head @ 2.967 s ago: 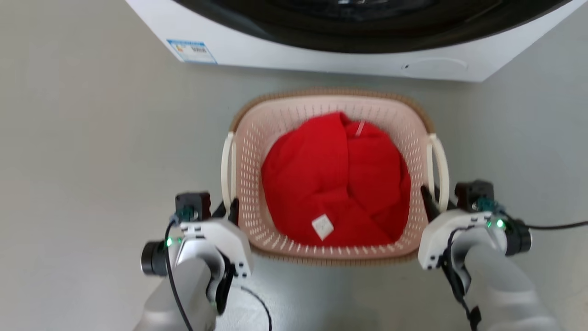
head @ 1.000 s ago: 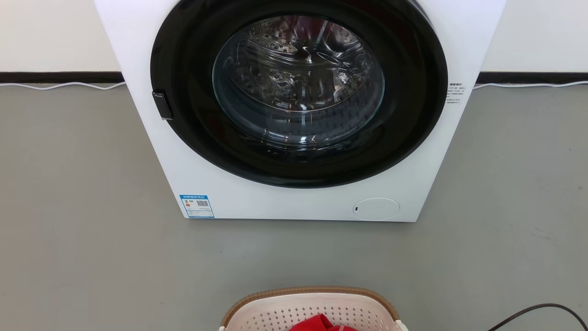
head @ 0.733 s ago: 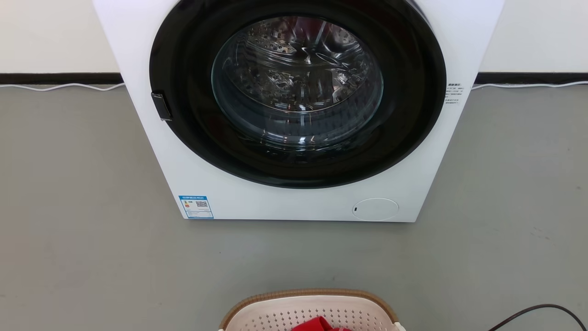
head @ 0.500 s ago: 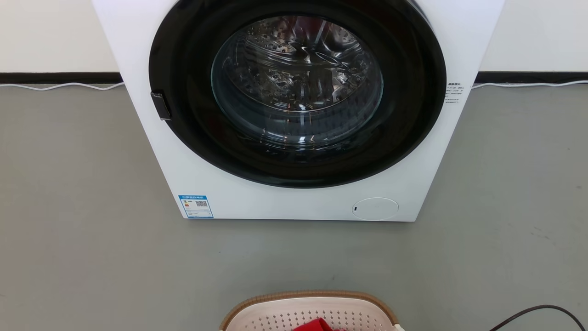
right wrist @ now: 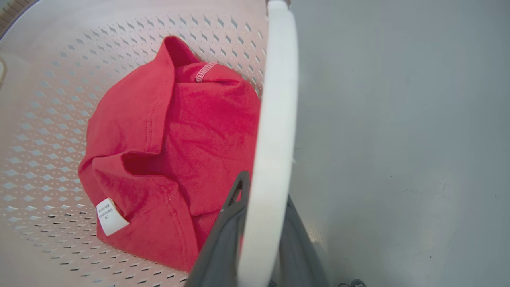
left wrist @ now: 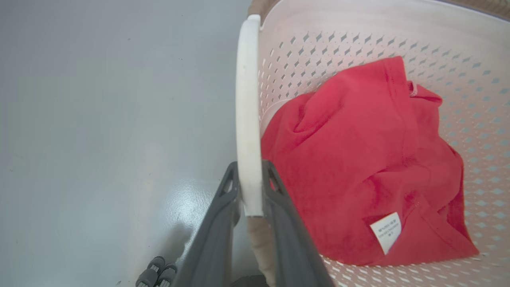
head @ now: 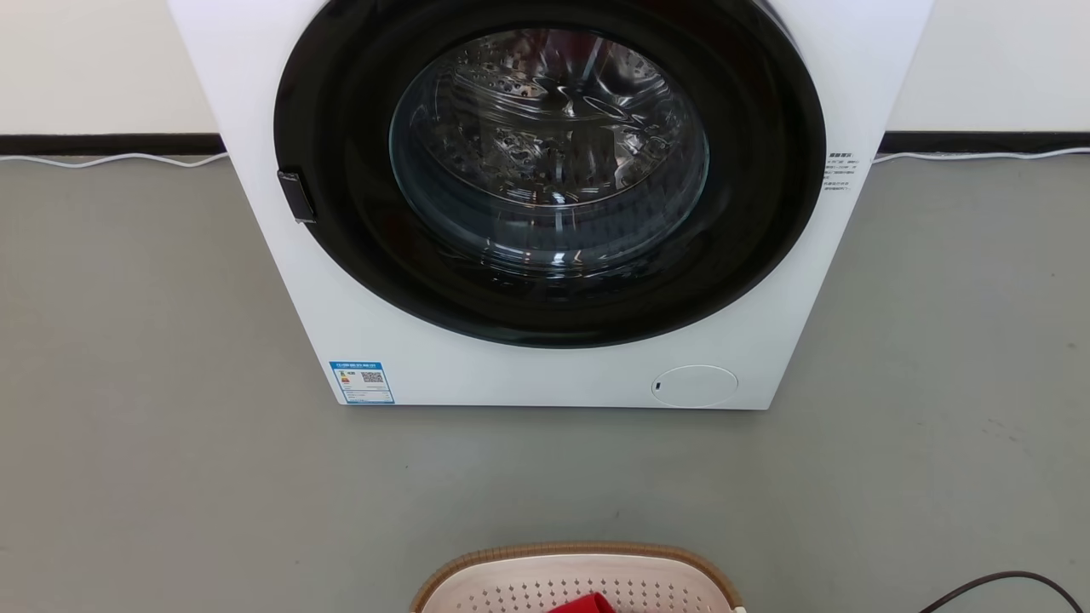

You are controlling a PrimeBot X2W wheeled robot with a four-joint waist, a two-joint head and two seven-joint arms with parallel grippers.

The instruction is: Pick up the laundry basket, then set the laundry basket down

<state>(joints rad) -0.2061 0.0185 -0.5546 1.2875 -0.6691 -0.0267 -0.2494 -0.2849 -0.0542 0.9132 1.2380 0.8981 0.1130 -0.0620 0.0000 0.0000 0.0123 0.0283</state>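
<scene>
1. The laundry basket (head: 579, 569) lay at the 6 o'clock edge of the head view. Only its far brown rim, a strip of perforated cream wall and a bit of the red garment inside showed there.
2. A white washing machine (head: 545, 375) stood at 12 o'clock from the basket, well apart from it across the grey floor (head: 170, 443). Its front carried a round dark door with a glass window (head: 549, 153), and a blue label (head: 362, 382) sat at 7 o'clock on the panel.
3. The left gripper (left wrist: 251, 169) was clamped on the basket's left handle (left wrist: 247, 99), with one dark finger on each side of the white loop near its nearer end.
4. The right gripper (right wrist: 265, 189) was closed on the right handle (right wrist: 279, 79). One finger showed on the basket side, and the other showed on the floor side of the loop.
5. A crumpled red garment (left wrist: 358, 159) lay inside the basket, with a white tag (left wrist: 385, 232) at its 5 o'clock in the left wrist view.
6. Whether the basket's base touched the floor could not be told.
7. A dark cable (head: 996, 583) curved across the floor at 5 o'clock in the head view.
</scene>
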